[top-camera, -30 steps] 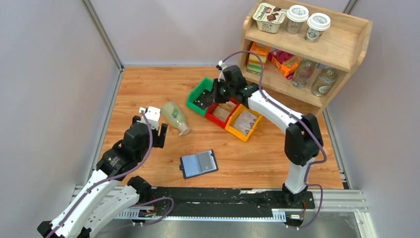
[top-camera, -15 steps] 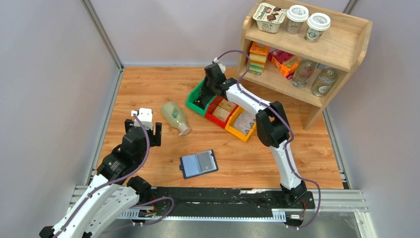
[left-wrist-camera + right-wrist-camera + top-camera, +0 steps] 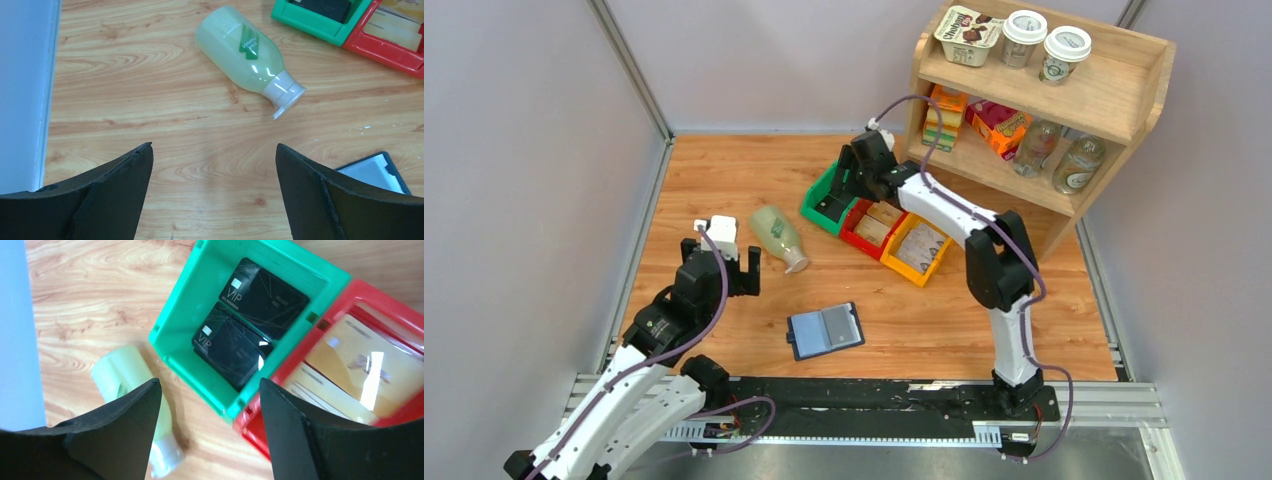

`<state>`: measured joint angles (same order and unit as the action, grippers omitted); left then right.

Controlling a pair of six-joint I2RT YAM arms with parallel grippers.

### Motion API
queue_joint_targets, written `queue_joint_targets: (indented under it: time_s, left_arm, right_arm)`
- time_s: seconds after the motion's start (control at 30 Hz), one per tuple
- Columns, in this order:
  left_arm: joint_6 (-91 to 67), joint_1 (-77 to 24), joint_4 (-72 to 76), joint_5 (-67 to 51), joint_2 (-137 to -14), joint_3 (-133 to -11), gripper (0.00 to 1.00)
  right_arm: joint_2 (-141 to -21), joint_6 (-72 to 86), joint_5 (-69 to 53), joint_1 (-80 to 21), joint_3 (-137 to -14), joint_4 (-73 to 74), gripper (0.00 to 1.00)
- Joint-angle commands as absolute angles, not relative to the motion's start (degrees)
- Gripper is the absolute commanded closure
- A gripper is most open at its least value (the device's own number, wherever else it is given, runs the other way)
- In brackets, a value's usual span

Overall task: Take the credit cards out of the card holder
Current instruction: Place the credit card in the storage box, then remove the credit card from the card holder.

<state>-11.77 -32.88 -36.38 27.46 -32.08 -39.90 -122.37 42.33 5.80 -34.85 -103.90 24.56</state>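
Wooden table [image 3: 724,180] bears all items. Shelf [image 3: 1124,95] stands at the far right corner. Green bin [image 3: 182,310], red bin [image 3: 372,295] and yellow bin [image 3: 899,265] sit in a touching row; my right wrist view cuts off the red one. Bottle [image 3: 240,50] lies on its side near the green bin. Card holder [image 3: 824,330] lies open and flat near the front edge, well apart from both grippers. My left wrist view catches only its corner, and I cannot tell whether its sleeves hold anything. At least three black credit cards [image 3: 265,297] lie in the green bin, two of them overlapping. My right gripper [image 3: 207,390] hangs above that bin, jaws apart, gripping nothing. My left gripper [image 3: 214,150] hovers over wood, jaws spread wide, empty.
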Motion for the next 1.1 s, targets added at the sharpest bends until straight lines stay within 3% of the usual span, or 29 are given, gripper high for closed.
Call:
queue_joint_targets:
  time_s: [0.0, 0.17, 0.37, 0.47, 0.53, 0.63, 0.8, 1.07]
  left_arm:
    - [-17.0, -32.7, -37.4, 25.0, -34.7, -45.2, 0.02]
    - [-23.6, -32.6, -40.3, 22.5, -37.3, -48.2, 0.01]
    - [-30.4, -32.6, -42.5, 19.0, -37.9, -48.5, 0.01]
    - [-32.3, -32.7, -43.4, 17.1, -37.8, -48.3, 0.02]
    - [-32.3, -32.6, -43.2, 15.2, -37.6, -48.2, 0.02]
    - [-31.3, -32.7, -42.6, 12.5, -37.4, -47.6, 0.02]
    - [-31.6, -32.6, -40.2, 7.9, -37.0, -44.7, 0.02]
    - [-39.0, -32.6, -31.5, 0.4, -36.1, -33.1, 0.04]
  right_arm:
    - [-108.7, 35.5, 4.2, -34.1, -98.5, 22.5, 0.22]
    - [-97.8, 29.6, -4.3, -34.1, -91.6, 23.6, 0.00]
    - [-84.7, 26.1, -16.6, -34.2, -79.5, 19.4, 0.00]
    - [-77.1, 25.8, -32.6, -34.1, -70.0, 9.4, 0.00]
    - [-72.2, 29.8, -35.5, -34.1, -60.4, 0.8, 0.00]
    - [-69.1, 32.9, -35.7, -33.8, -50.0, -6.9, 0.00]
    - [-71.9, 24.0, -29.6, -37.8, -51.3, 9.4, 0.00]
    - [-77.9, 28.3, -12.0, -46.2, -47.8, 12.3, 0.00]
